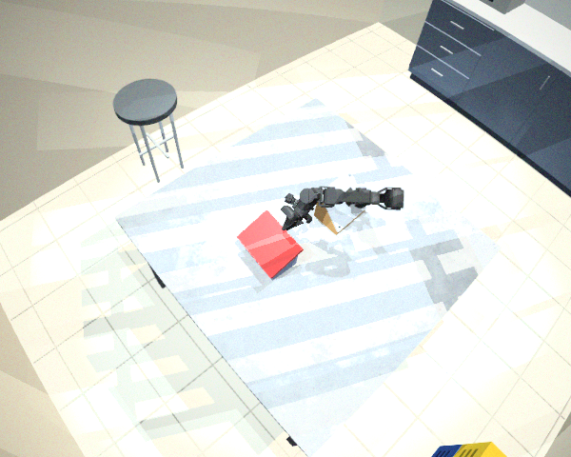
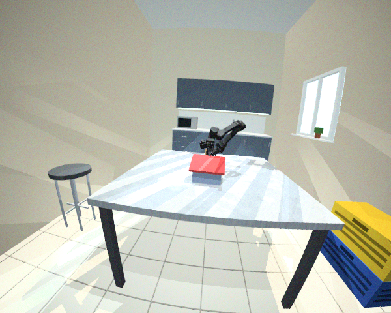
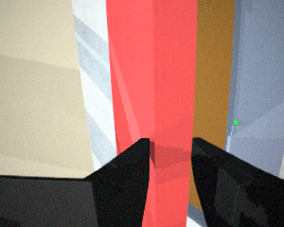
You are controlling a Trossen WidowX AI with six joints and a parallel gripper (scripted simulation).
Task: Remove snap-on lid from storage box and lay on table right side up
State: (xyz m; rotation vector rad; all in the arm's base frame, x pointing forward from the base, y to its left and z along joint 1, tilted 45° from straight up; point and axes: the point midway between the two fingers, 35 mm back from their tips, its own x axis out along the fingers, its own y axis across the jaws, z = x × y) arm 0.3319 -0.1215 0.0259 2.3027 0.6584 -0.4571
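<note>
The red lid (image 1: 269,246) (image 2: 207,165) (image 3: 175,85) is tilted on the blue-grey storage box (image 2: 206,177) (image 3: 262,71). Its edge on the arm's side is raised, and the opposite edge sits low at the box's rim. My gripper (image 1: 284,228) (image 2: 210,154) (image 3: 169,147) is shut on the raised edge, with one finger on each side of it in the wrist view. A brown strip (image 3: 215,57) shows between the lid and the box wall in the wrist view. What it belongs to is unclear. The box stands on the table (image 1: 335,319) (image 2: 148,198).
An open item with an orange-brown side (image 1: 326,219) stands under the arm, behind the gripper. The arm reaches in from the back right in the exterior view. A stool (image 1: 146,100) (image 2: 70,171) and stacked crates (image 2: 367,232) stand off the table.
</note>
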